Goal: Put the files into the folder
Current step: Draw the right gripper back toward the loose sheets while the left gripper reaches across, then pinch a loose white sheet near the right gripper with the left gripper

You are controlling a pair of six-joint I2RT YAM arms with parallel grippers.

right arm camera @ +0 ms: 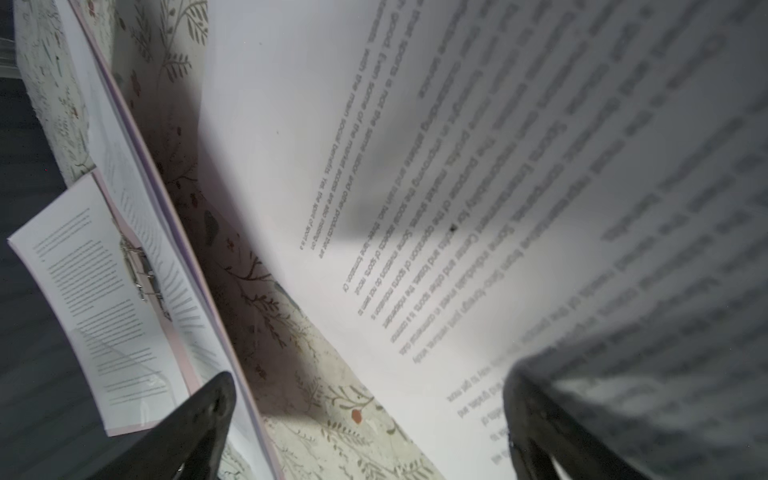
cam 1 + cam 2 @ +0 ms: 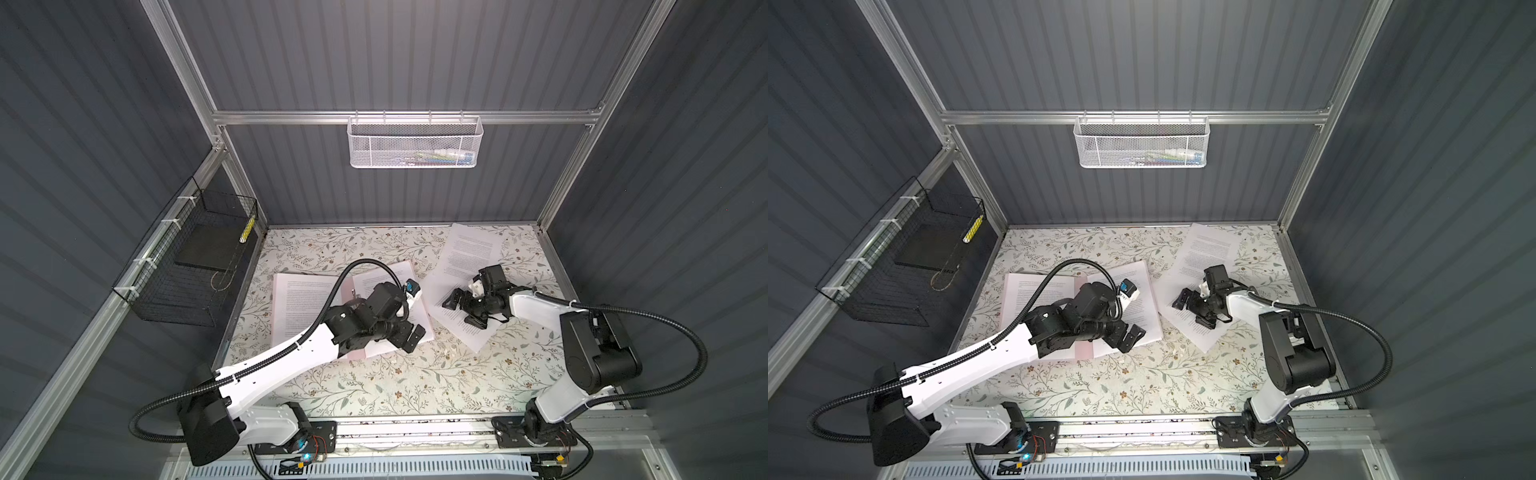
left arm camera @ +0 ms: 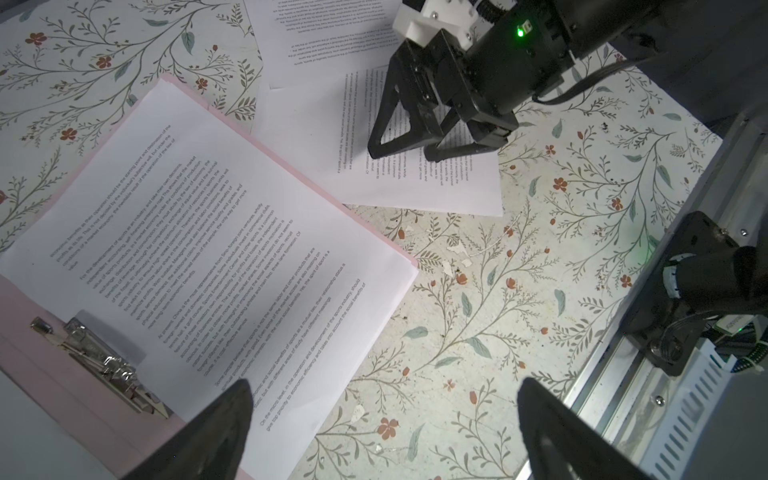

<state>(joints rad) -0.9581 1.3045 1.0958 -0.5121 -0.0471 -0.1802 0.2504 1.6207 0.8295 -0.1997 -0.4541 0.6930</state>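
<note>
- The pale pink folder (image 3: 87, 405) lies open on the left of the table (image 2: 374, 382), spine running far-to-near. Printed sheets (image 2: 299, 307) lie on both halves, with a silver clip (image 3: 104, 361) at the spine.
- Loose sheets (image 2: 469, 249) overlap askew to its right.
- The black wire basket (image 2: 166, 299) holds a dark slab (image 2: 208, 249).
- The left gripper (image 2: 412, 340) is spread above the folder, and the right gripper (image 2: 462, 312) is spread above the loose sheets.
</note>
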